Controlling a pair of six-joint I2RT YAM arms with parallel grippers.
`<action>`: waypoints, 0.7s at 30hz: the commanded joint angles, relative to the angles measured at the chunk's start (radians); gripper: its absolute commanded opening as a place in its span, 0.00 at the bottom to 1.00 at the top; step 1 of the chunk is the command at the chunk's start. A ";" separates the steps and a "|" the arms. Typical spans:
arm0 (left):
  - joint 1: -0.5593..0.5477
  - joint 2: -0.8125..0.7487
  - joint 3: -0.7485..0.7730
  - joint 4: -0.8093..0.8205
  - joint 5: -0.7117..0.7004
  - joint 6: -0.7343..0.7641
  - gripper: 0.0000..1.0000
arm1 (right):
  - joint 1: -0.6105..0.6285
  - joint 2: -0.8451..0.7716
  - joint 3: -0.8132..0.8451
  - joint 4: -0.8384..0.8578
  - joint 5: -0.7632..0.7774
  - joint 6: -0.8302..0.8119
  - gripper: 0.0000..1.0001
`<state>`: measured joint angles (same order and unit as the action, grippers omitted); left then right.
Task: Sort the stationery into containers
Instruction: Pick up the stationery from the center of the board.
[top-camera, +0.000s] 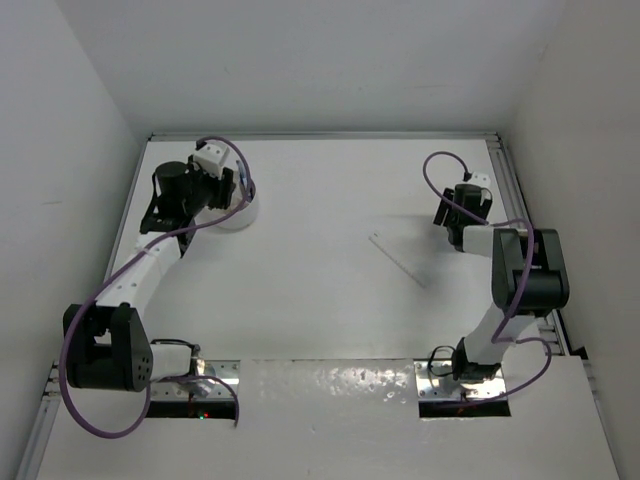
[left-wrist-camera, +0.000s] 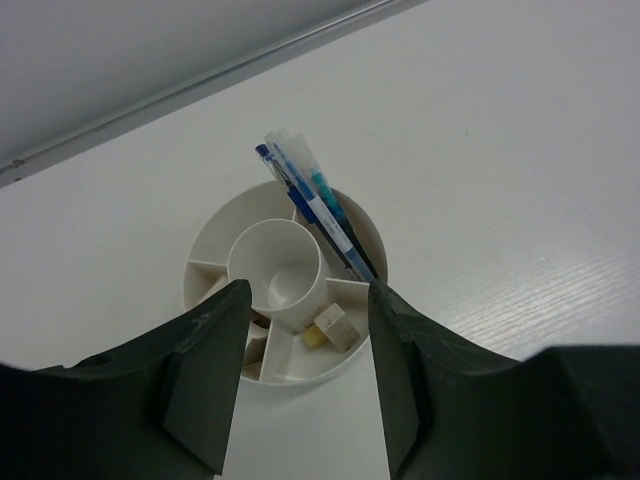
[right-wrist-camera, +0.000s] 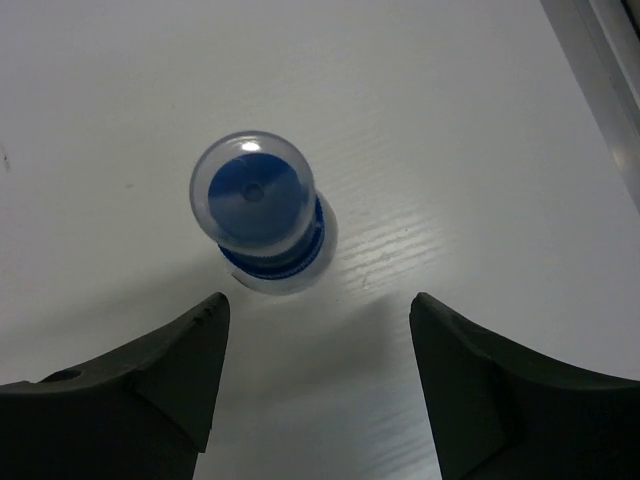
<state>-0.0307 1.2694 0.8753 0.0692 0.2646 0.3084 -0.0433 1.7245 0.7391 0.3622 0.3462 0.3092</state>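
Right gripper, jaws apart, points down near the upright bottle.

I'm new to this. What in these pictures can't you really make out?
- Top view: the left gripper covers most of the tub, hiding its contents.
- Top view: the right gripper hides the bottle.
- Left wrist view: its left finger partly blocks the tub's left compartments.
- Top view: the ruler is only a faint line.
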 joint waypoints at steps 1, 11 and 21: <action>0.015 -0.018 0.028 0.047 -0.005 -0.006 0.48 | -0.006 0.050 0.049 0.115 -0.059 -0.012 0.71; 0.028 -0.011 0.048 0.044 -0.016 -0.005 0.50 | -0.013 0.139 0.091 0.218 -0.102 -0.015 0.60; 0.031 -0.008 0.053 0.055 -0.024 -0.002 0.52 | -0.021 0.162 0.100 0.211 -0.102 -0.007 0.43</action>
<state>-0.0113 1.2697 0.8845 0.0784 0.2470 0.3088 -0.0578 1.8828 0.8085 0.5236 0.2520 0.2897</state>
